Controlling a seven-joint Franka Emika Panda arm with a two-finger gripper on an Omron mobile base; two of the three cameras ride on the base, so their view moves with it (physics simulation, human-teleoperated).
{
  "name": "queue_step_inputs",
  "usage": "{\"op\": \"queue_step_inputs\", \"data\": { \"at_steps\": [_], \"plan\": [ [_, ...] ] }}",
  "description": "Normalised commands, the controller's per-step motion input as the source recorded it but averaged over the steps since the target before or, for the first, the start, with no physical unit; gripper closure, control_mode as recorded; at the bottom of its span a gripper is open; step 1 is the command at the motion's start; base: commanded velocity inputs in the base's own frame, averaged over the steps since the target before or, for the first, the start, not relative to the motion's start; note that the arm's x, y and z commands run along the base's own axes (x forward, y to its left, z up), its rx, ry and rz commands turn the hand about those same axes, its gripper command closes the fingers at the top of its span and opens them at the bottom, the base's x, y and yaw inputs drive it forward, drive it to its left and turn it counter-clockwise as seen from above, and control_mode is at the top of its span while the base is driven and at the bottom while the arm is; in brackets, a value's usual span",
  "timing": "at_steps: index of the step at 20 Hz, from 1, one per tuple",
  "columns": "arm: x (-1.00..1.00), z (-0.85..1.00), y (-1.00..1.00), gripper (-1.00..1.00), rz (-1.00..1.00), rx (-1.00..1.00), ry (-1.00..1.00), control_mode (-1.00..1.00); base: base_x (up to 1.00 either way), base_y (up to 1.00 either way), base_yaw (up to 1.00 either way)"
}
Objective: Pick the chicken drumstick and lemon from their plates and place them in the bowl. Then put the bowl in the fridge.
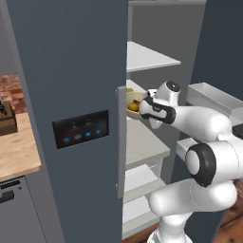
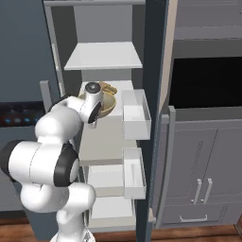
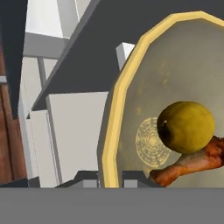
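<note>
Olive-yellow and rigid, the bowl (image 3: 183, 65) rides in the fridge (image 1: 71, 71) opening with its pale rim pinched between the gripper (image 3: 109, 183) fingers. Just beyond them the lemon (image 3: 186, 127) and chicken drumstick (image 3: 192, 164) sit loose; tilting would probably roll them.
</note>
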Motion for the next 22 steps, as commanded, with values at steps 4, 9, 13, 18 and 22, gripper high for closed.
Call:
{"op": "queue_step_inputs", "data": {
  "at_steps": [4, 9, 13, 18, 22],
  "plan": [
    [0.36, -0.1, 0.08, 1.0, 0.0, 0.0, 0.0, -1.0, 0.0, 0.0, 0.0],
    [0.32, -0.1, 0.06, 1.0, 0.05, -0.02, 0.0, -1.0, 0.0, 0.0, 0.0],
    [0.24, -0.1, 0.05, 1.0, 0.08, -0.03, 0.03, -1.0, 0.0, 0.0, 0.0],
    [0.23, -0.1, 0.0, 1.0, 0.08, -0.03, 0.0, -1.0, 0.0, 0.0, 0.0],
    [0.25, -0.1, 0.0, 1.0, 0.04, -0.02, 0.0, -1.0, 0.0, 0.0, 0.0]
  ]
}}
